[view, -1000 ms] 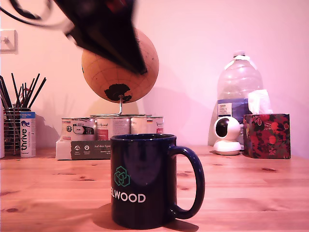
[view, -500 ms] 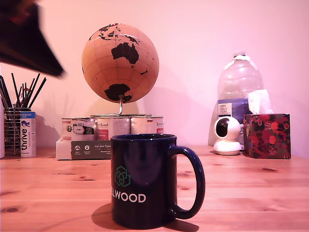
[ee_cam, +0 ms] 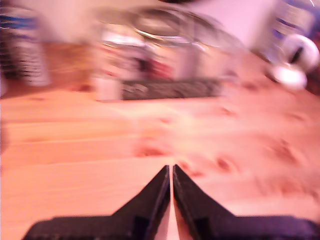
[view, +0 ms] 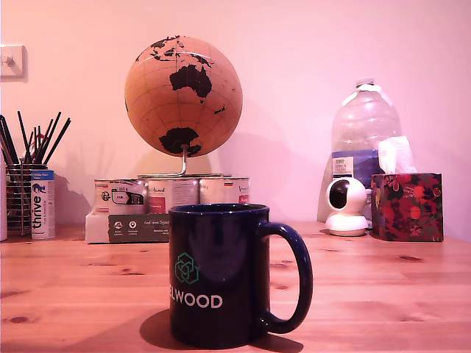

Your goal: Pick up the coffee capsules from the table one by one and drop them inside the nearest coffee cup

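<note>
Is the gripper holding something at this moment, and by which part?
Nothing is held. In the wrist view the gripper has its jaws closed together with nothing between them.

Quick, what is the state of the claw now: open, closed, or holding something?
Claw: closed, fingertips nearly touching, nothing visible between them; the view is blurred.

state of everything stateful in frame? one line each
claw: shut, nothing between its fingers; out of the exterior view.
mug: upright on the table, handle toward the exterior view's right; contents hidden.
globe: upright on its stand.
water bottle: upright, cap on.
tissue box: open, a tissue sticking out.
tins: upright in a row.
capsules: none in either view.
</note>
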